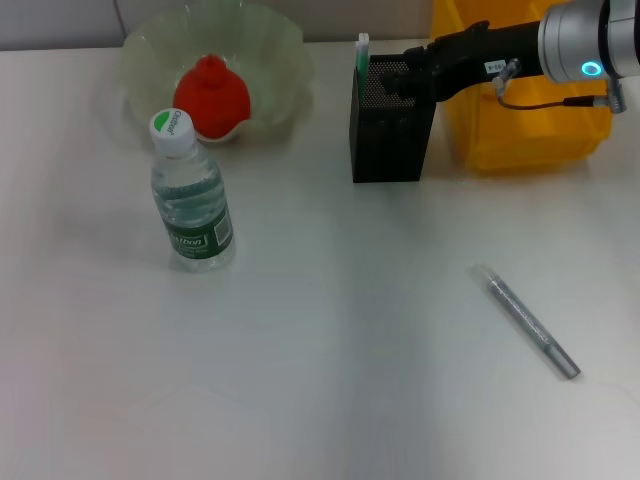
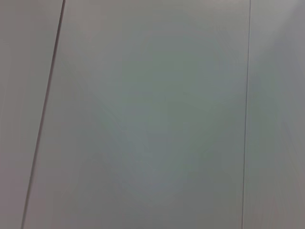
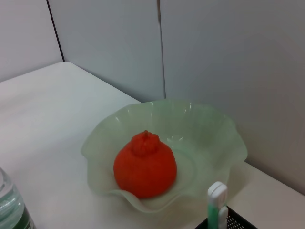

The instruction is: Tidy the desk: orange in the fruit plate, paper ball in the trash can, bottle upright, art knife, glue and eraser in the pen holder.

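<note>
The orange (image 1: 211, 97) (image 3: 145, 167) lies in the pale green fruit plate (image 1: 285, 50) (image 3: 209, 129) at the back left. In front of the plate, the bottle (image 1: 190, 200) stands upright with its cap on. The black mesh pen holder (image 1: 390, 140) stands at the back centre, with a green and white slim tool (image 1: 362, 55) (image 3: 217, 205) sticking out of it. My right gripper (image 1: 400, 80) hovers over the holder's opening. A grey stick with a clear cap (image 1: 525, 322) lies on the table at the front right. Paper ball and eraser are out of view.
A yellow bin (image 1: 520, 140) stands just to the right of the pen holder, under my right arm. The white table (image 1: 330, 350) ends at a grey panelled wall. The left wrist view shows only wall panels.
</note>
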Controlling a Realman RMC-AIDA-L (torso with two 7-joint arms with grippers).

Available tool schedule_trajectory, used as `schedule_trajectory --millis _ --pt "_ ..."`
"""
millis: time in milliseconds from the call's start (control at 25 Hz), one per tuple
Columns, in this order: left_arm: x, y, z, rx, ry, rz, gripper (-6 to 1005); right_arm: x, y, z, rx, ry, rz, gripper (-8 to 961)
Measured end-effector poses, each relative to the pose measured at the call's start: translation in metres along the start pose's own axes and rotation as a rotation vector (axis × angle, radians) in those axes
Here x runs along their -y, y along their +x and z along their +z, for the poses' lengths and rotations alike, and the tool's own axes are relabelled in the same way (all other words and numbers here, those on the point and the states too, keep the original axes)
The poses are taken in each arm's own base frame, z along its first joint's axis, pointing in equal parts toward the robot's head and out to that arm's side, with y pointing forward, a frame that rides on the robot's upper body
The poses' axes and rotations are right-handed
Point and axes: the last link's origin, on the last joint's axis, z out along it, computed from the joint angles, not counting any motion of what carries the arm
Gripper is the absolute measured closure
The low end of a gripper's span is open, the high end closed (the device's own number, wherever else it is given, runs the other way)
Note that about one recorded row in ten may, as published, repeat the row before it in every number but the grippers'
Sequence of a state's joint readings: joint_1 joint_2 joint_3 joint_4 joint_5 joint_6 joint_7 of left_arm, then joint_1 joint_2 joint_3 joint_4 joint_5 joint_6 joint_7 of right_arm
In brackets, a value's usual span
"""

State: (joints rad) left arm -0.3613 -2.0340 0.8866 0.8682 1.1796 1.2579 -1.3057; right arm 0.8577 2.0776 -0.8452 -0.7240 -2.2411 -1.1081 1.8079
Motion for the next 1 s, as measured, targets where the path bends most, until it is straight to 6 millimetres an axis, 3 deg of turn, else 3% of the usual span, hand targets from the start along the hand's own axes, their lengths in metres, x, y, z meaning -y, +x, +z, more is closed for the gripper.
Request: schedule_trajectory --millis 200,440,600,760,960,1000 --pt "0.0 0.0 0.001 -0.001 -0.002 0.001 336 -0.001 -0.003 -0.002 0.004 -0.011 0.007 480" --pt "0.0 0.002 0.002 -0.003 -0.005 0.004 336 -0.009 -0.017 -0.023 -0.082 -0.054 0.059 480" --pt "0.002 0.007 0.002 -0.018 0.005 0.014 336 -0.017 -0.023 -0.051 -0.297 0.055 0.088 483" --pt "0.004 0.009 0.001 -0.024 0.013 0.016 336 -0.024 -0.024 -0.066 -0.401 0.119 0.123 486" --pt "0.005 0.01 0.003 -0.026 0.02 0.02 336 -0.034 -0.005 -0.07 -0.532 0.083 0.212 489" --pt "0.006 0.011 0.006 -0.026 0.026 0.023 336 -0.035 0.009 -0.063 -0.574 0.062 0.24 489"
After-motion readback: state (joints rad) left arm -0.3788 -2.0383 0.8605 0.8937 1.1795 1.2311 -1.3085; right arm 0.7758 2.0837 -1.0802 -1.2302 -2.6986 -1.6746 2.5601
